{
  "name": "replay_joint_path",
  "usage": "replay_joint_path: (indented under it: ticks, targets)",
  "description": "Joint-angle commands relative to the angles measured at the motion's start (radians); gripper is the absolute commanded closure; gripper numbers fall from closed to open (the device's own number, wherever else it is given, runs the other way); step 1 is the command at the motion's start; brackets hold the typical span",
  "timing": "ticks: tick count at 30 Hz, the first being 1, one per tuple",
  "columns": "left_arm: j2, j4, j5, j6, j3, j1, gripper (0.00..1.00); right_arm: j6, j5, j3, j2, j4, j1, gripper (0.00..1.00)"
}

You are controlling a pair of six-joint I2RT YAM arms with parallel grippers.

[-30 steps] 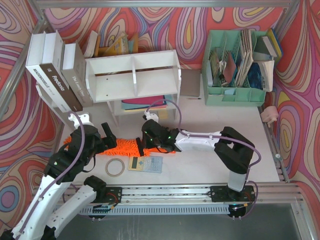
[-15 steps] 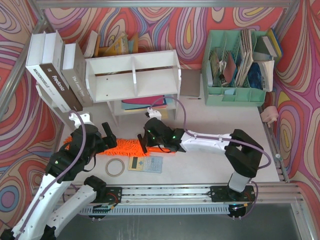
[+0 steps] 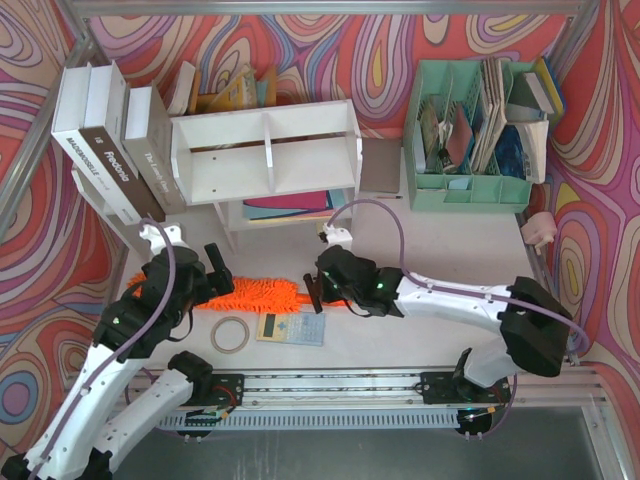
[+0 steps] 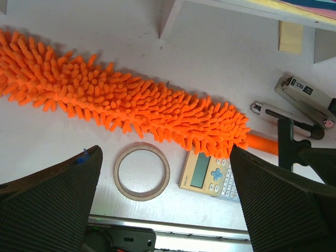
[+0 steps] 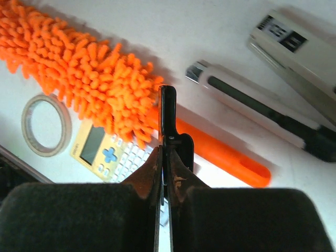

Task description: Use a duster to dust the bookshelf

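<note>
The orange fluffy duster (image 3: 255, 293) (image 4: 131, 105) (image 5: 89, 68) lies flat on the table in front of the white bookshelf (image 3: 265, 150), whose leg (image 4: 168, 16) shows above it. My right gripper (image 3: 322, 288) (image 5: 167, 163) is shut on a thin black upright piece (image 5: 167, 113) at the duster's orange handle (image 5: 226, 152), just past the fluffy end. My left gripper (image 3: 205, 280) (image 4: 165, 173) hangs wide open over the duster's left part, holding nothing, with the table showing between its fingers.
A tape ring (image 3: 230, 334) (image 4: 142, 171) and a yellow calculator (image 3: 291, 327) (image 4: 210, 176) lie near the front edge. A stapler (image 5: 294, 47) and a grey pen-like tool (image 5: 252, 107) lie beside the handle. A mint-green organizer (image 3: 470, 130) stands back right, boxed books (image 3: 110, 140) back left.
My right gripper has moved to the right and a little up above the table, carrying the black piece with it. The left arm has stayed where it was.
</note>
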Motion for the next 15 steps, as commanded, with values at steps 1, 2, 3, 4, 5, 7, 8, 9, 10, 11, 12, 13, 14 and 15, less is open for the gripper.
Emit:
replay_joint_path:
  ticks: [1, 2, 3, 4, 5, 7, 8, 9, 10, 11, 12, 13, 14, 15]
  targets:
    - [0.007, -0.002, -0.021, -0.002, -0.01, 0.001, 0.02, 0.025, 0.081, -0.047, -0.094, -0.101, 0.004, 0.86]
    - [0.008, -0.002, -0.022, -0.002, -0.011, 0.002, 0.02, 0.033, 0.089, -0.06, -0.113, -0.118, 0.004, 0.86]
    - [0.009, -0.002, -0.022, -0.002, -0.01, 0.001, 0.02, 0.04, 0.099, -0.074, -0.133, -0.129, 0.005, 0.86]
    - [0.01, -0.001, -0.022, -0.002, -0.01, 0.002, 0.01, 0.048, 0.107, -0.085, -0.151, -0.14, 0.005, 0.86]
    - [0.01, -0.002, -0.023, -0.003, -0.011, 0.001, 0.02, 0.057, 0.115, -0.096, -0.167, -0.153, 0.005, 0.86]
    - [0.008, -0.003, -0.026, -0.004, -0.01, 0.002, 0.01, 0.076, 0.13, -0.113, -0.194, -0.178, 0.005, 0.86]
    - [0.008, -0.003, -0.025, -0.004, -0.01, 0.001, 0.02, 0.083, 0.134, -0.123, -0.205, -0.185, 0.004, 0.86]
    - [0.008, -0.003, -0.026, -0.004, -0.011, 0.002, 0.01, 0.097, 0.142, -0.132, -0.215, -0.196, 0.005, 0.86]
    - [0.007, -0.003, -0.025, -0.004, -0.01, 0.002, 0.02, 0.108, 0.147, -0.141, -0.224, -0.207, 0.005, 0.86]
    - [0.007, -0.004, -0.025, -0.004, -0.01, 0.001, 0.01, 0.119, 0.153, -0.151, -0.235, -0.214, 0.003, 0.86]
    - [0.007, -0.003, -0.025, -0.004, -0.01, 0.002, 0.02, 0.128, 0.156, -0.16, -0.244, -0.216, 0.006, 0.86]
    - [0.007, -0.003, -0.025, -0.005, -0.011, 0.0, 0.02, 0.138, 0.156, -0.17, -0.253, -0.222, 0.004, 0.86]
    - [0.007, -0.003, -0.025, -0.005, -0.011, 0.001, 0.02, 0.149, 0.159, -0.176, -0.259, -0.225, 0.005, 0.86]
    - [0.007, -0.003, -0.025, -0.005, -0.01, 0.001, 0.02, 0.16, 0.165, -0.182, -0.265, -0.235, 0.004, 0.86]
